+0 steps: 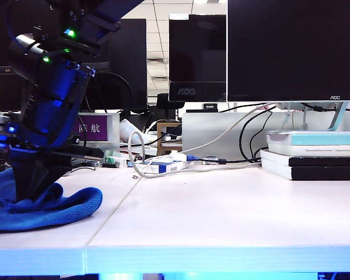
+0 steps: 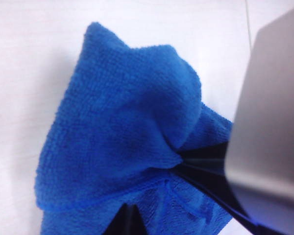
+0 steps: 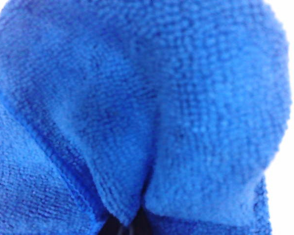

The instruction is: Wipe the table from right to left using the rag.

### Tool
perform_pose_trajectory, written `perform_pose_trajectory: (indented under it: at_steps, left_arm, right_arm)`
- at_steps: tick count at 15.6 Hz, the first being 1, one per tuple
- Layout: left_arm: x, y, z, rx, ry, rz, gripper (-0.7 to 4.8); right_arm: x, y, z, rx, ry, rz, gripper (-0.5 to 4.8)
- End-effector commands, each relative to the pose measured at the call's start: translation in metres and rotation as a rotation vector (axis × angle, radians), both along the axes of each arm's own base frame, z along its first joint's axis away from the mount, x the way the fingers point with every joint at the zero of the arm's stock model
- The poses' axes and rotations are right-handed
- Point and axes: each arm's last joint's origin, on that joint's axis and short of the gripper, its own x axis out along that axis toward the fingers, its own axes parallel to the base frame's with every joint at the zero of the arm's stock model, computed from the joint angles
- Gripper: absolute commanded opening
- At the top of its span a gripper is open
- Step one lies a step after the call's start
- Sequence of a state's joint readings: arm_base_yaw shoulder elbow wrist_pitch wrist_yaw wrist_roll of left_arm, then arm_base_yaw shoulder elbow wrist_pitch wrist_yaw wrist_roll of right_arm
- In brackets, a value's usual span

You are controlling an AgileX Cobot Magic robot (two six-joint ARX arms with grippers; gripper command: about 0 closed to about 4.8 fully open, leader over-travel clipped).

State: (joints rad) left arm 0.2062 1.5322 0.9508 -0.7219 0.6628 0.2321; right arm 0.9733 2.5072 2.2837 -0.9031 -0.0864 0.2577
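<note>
The rag [image 1: 44, 207], a bright blue microfibre cloth, is bunched into thick rounded folds at the far left of the table [image 1: 221, 210] and is pressed down there. Its fuzzy pile is seen close up, gathered to a pinch. The table is a white matte top, divided by a thin seam.

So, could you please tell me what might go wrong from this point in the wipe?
1. The right gripper is shut on the rag, which sits bunched in thick folds at the left of the table, so little cloth may touch the surface.
2. The left gripper is close over the same rag. Its dark fingers could snag a fold or bump the other arm.
3. The white cables behind might get dragged.
</note>
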Motion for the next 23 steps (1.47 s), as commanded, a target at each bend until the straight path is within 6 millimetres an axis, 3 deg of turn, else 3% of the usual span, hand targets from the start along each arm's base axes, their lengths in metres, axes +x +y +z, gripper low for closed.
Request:
perform_pose_trajectory:
  at_steps: [1,5,14,23]
  left_arm:
    - [-0.002,0.007,0.0,0.001,0.001,0.023,-0.06]
    - [-0.005,0.023,0.0,0.012,0.005,0.085,-0.06]
    - [-0.002,0.023,-0.001,-0.011,-0.013,0.079,-0.06]
    - [0.015,0.022,-0.026,-0.075,-0.025,0.043,-0.06]
  right_arm:
    - [-0.003,0.001,-0.012,-0.043,0.003,-0.006,-0.05]
    - [-0.004,0.005,-0.019,-0.049,0.007,0.001,-0.05]
    - [-0.012,0.018,-0.01,-0.016,-0.028,0.05,-0.05]
    - [-0.014,0.016,-0.011,-0.034,0.0,0.087,-0.05]
